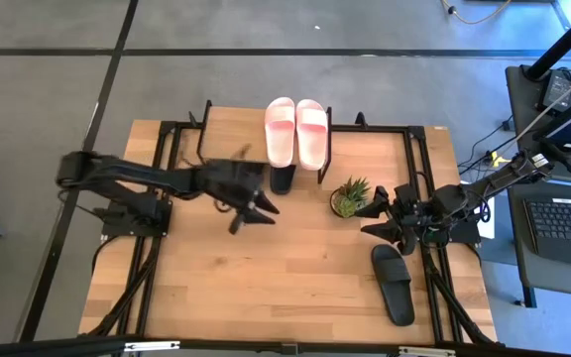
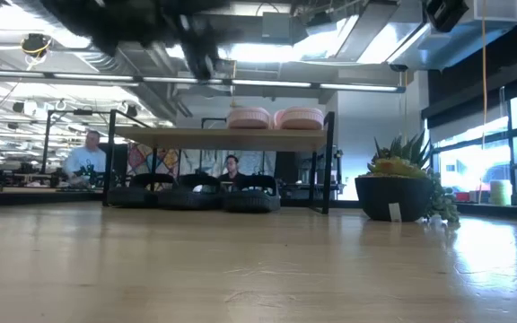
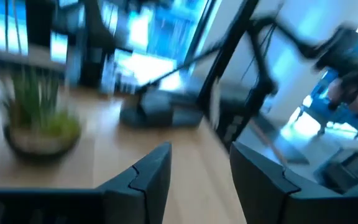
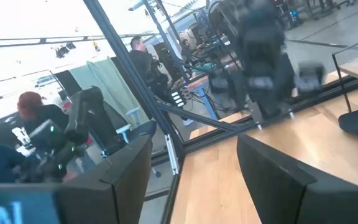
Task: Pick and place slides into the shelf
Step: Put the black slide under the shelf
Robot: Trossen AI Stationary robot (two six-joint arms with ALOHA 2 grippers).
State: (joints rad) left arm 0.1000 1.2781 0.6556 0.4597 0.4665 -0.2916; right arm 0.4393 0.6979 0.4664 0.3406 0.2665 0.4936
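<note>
The shelf stands at the table's far middle, and a pale pink pair of slides lies on its plank top. Black slides rest on the table under the plank. One more black slide lies flat near the table's front right. My left gripper hangs open above the table's middle, in front of the shelf, with nothing between its fingers. My right gripper waits open at the right, beside the plant, also holding nothing.
A small potted plant stands right of the shelf, between the two grippers. Bare tabletop stretches across the near half. People sit at desks in the room beyond the table.
</note>
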